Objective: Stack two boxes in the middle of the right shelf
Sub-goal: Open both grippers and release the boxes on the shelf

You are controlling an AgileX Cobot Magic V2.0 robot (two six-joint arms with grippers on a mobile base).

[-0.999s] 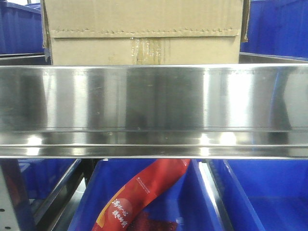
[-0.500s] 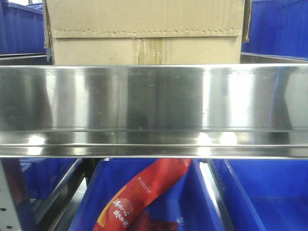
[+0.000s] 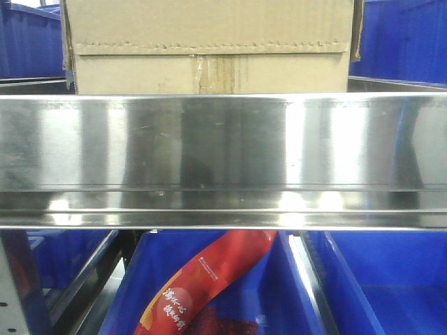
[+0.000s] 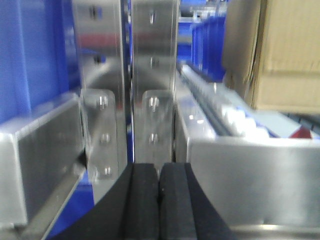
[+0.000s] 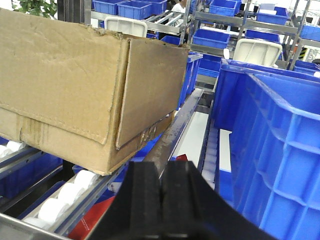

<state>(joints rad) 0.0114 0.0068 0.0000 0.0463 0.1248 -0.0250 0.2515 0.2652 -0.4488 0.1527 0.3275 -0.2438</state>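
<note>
The stainless shelf rail (image 3: 223,157) is filling my front view edge to edge, gleaming and throwing back blurred reflections. Sitting on the tier just behind it, the cardboard box (image 3: 209,45) is taking up the top middle, its serrated tape edge running across the face and a stained seam showing at the centre. Only one box is showing; whether a second sits on it I cannot tell, since its top is running out of frame. In my right wrist view the same box (image 5: 75,90) is resting on white rollers (image 5: 60,197), one flap hanging loose along its near side, with a big blue bin (image 5: 270,145) standing just beside it across a metal divider. Below the rail, a red printed packet (image 3: 202,286) is lying tilted in a lower blue bin (image 3: 363,279). My left gripper (image 4: 159,197) is hovering by the grey uprights (image 4: 150,75), pads pressed together on nothing. My right gripper (image 5: 161,192) is likewise pressed together and empty, sitting near the box's lower corner
</note>
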